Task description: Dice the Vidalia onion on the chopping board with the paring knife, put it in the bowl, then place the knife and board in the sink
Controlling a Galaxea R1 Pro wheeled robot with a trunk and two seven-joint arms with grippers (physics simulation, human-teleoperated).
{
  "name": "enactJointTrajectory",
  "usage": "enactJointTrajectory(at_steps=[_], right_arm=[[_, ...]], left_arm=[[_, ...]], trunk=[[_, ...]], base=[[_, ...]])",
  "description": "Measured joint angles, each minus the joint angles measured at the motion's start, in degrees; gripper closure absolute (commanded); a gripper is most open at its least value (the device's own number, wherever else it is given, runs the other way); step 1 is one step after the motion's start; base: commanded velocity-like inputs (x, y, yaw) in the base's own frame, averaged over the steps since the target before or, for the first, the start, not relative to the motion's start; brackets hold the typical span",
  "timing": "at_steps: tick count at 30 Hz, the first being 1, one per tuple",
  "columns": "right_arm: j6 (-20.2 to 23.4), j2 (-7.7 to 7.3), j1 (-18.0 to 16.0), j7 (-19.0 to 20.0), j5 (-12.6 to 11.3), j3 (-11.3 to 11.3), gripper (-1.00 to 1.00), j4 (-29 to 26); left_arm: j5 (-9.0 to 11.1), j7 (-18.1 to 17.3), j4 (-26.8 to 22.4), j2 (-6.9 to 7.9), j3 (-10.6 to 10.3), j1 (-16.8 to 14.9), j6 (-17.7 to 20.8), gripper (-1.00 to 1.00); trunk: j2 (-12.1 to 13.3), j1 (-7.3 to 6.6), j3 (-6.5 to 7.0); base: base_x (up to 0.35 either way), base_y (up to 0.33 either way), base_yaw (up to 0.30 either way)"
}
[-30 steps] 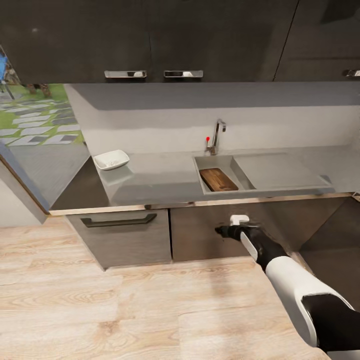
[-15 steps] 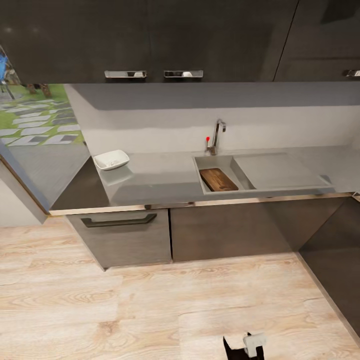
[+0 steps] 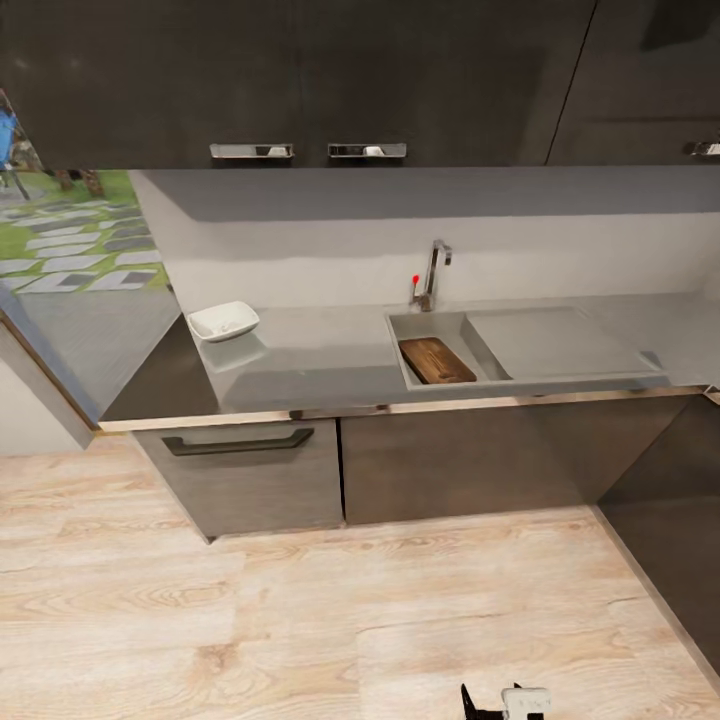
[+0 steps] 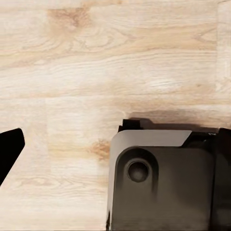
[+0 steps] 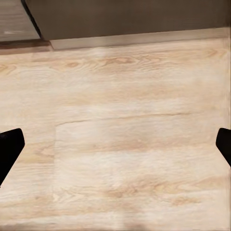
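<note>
Chopping board (image 3: 437,360) unmoved in sink (image 3: 432,330), right gripper (image 3: 505,703) lower (nearly gone)

No legible text or labels.

Light wood floor (image 3: 200,600); dark upper cabinets (image 3: 300,80); lower drawer handle (image 3: 238,441).

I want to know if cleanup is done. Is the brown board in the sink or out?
In. The chopping board lies inside the sink basin, below the tap.
</note>
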Motion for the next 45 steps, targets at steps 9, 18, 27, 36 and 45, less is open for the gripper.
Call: enactJointTrajectory(at_steps=[9,18,27,36,45], right_arm=[[0.2,-0.13,0.0,-0.1,-3.8,0.0,-1.00,0.1],[3.9,-0.40,0.2,-1.6,-4.0,-0.1,-1.00,0.4],[15.9,-2.03,9.8,-6.1,-4.1,-0.2,-1.00,0.5],[16.0,-3.02,11.7,-6.0,-4.1,-0.1,-1.00,0.5],[16.1,-2.81,11.8,-6.0,-4.1,-0.1,-1.00,0.5]], left_arm=[[0.1,0.1,10.9,-0.07,-0.2,0.1,0.5,-1.00],[0.2,0.0,12.2,-1.19,-0.2,0.0,0.5,-1.00],[0.2,0.1,12.2,-1.24,-0.1,0.0,0.4,-1.00],[0.2,0.1,12.2,-1.24,-0.1,0.0,0.4,-1.00],[0.2,0.1,12.2,-1.24,-0.1,0.0,0.4,-1.00]], trunk=[[0.0,0.00,0.79],[0.0,0.00,1.61],[0.0,-0.01,2.42],[0.0,0.00,3.25],[0.0,0.00,4.07]], base=[[0.000,0.000,0.000],[0.000,0.000,0.000],[0.000,0.000,0.000],[0.000,0.000,0.000],[0.000,0.000,0.000]])
